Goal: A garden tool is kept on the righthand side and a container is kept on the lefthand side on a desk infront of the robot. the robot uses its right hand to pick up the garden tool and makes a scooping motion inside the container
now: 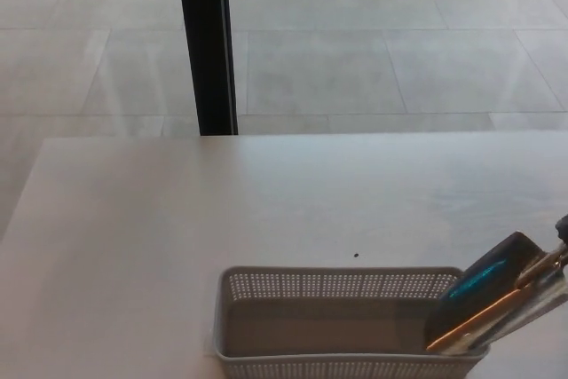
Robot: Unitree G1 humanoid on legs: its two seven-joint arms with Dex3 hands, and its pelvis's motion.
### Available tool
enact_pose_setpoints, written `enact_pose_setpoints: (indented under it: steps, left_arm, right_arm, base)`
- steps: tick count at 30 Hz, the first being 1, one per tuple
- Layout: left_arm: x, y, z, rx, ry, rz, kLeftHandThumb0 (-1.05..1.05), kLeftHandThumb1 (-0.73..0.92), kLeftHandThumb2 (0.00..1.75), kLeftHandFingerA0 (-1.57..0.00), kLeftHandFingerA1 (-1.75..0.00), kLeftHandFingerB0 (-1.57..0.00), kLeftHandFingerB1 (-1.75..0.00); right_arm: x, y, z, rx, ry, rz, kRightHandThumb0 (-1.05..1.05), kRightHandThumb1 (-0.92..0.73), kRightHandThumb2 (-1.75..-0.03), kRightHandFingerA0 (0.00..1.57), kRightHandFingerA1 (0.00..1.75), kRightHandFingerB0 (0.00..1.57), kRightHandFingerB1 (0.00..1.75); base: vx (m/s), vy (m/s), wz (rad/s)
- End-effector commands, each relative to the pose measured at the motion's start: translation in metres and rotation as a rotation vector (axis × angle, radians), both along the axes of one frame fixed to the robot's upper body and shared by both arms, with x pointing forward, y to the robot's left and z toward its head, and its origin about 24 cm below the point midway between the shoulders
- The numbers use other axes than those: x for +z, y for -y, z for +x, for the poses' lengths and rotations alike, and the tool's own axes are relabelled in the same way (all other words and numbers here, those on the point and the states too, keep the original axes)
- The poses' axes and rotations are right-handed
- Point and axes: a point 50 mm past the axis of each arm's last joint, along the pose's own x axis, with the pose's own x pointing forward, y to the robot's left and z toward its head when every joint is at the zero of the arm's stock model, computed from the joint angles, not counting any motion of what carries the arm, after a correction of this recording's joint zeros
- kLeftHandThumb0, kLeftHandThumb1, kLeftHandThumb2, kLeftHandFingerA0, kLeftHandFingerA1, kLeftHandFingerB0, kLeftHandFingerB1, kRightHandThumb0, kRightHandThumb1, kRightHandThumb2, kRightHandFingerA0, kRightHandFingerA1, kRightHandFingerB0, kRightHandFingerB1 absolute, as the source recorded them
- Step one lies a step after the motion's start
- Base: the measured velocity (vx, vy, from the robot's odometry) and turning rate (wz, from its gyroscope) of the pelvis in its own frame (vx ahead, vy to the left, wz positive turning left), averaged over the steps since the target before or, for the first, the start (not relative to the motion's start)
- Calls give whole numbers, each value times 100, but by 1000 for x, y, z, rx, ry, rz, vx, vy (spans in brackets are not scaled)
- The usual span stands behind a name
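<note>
Near the front edge of the pale desk (pixel 177 219), a grey perforated plastic basket (pixel 346 326) sits left of centre-right. Tilted steeply, the shiny metal trowel blade (pixel 484 295) dips into the basket's right end, its handle running off the right edge. Neither hand shows, so their grip cannot be told.

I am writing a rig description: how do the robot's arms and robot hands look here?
Neither arm nor robot hand shows clearly. Only a small dark piece appears at the right edge, above the trowel; too cropped to identify.
</note>
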Motion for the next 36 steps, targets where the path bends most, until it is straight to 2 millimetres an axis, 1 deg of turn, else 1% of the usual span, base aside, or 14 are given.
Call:
enact_pose_setpoints:
  steps: [1,4,10,14,17,18,19,25,26,27,29,32,34,36]
  left_arm:
    - [4,-4,-2,-23,-11,21,-54,64,59,-59,-59,-59,-42]
    - [3,-4,-2,-18,-13,20,-55,64,59,-58,-63,-58,-43]
    - [1,-2,0,-11,-9,10,-55,63,59,-55,-62,-58,-42]
    - [0,-1,-2,-5,-11,9,-54,62,59,-55,-60,-61,-42]
    - [1,-1,-2,11,0,6,-53,62,59,-59,-64,-60,-43]
    - [1,-1,-2,7,-1,10,-54,63,59,-62,-68,-61,-44]
    - [2,-2,-1,-18,-7,16,-54,64,59,-56,-65,-58,-43]
    - [-2,1,-1,-21,-28,6,-55,63,59,-53,-55,-59,-41]
    - [-2,2,-2,-2,-21,0,-54,62,59,-55,-56,-60,-42]
    - [-2,1,-2,8,-11,-3,-53,62,59,-58,-66,-60,-43]
    - [-2,2,-2,-3,-20,8,-57,62,59,-60,-68,-59,-44]
    - [-2,3,-2,-14,-3,5,-58,62,59,-56,-69,-60,-45]
    - [-1,3,-2,-19,8,-1,-57,61,59,-55,-68,-59,-46]
    - [-1,2,-1,-5,16,-7,-55,61,59,-59,-71,-62,-47]
  right_arm:
    - [1,1,5,-198,-41,-97,-34,-54,-62,93,158,103,78]
    - [-1,-5,7,-253,-60,-147,-36,-55,-63,94,158,100,73]
    - [-9,-23,9,-363,-92,-161,-37,-58,-78,95,175,83,155]
    - [-12,-27,11,-512,-191,-237,-47,-56,-100,119,137,91,117]
    - [-19,-29,8,-503,-213,-222,-38,-70,-69,95,174,83,124]
    - [-20,-31,7,-504,-221,-228,-46,-56,-101,119,135,87,110]
    - [-22,-36,4,-496,-230,-241,-39,-73,-70,92,175,77,135]
    - [-41,-53,-6,-472,-274,-204,-41,-76,-68,88,175,73,145]
    - [-45,-57,-7,-491,-302,-210,-48,-59,-102,114,135,85,115]
    - [-52,-63,-8,-512,-333,-217,-45,-73,-67,88,175,68,154]
    - [-64,-75,-11,-567,-406,-245,-50,-56,-99,118,137,83,111]
    - [-75,-84,-14,-583,-446,-197,-44,-73,-66,89,175,78,121]
    - [-83,-92,-15,-621,-475,-175,-45,-61,-105,116,133,83,106]
    - [-86,-96,-15,-626,-494,-171,-40,-77,-68,89,175,79,112]
  base:
    - [0,0,0]
    - [0,0,0]
    - [0,0,0]
    - [0,0,0]
    - [0,0,0]
    - [0,0,0]
    - [0,0,0]
    - [0,0,0]
    - [0,0,0]
    - [0,0,0]
    - [0,0,0]
    - [0,0,0]
    - [0,0,0]
    - [0,0,0]
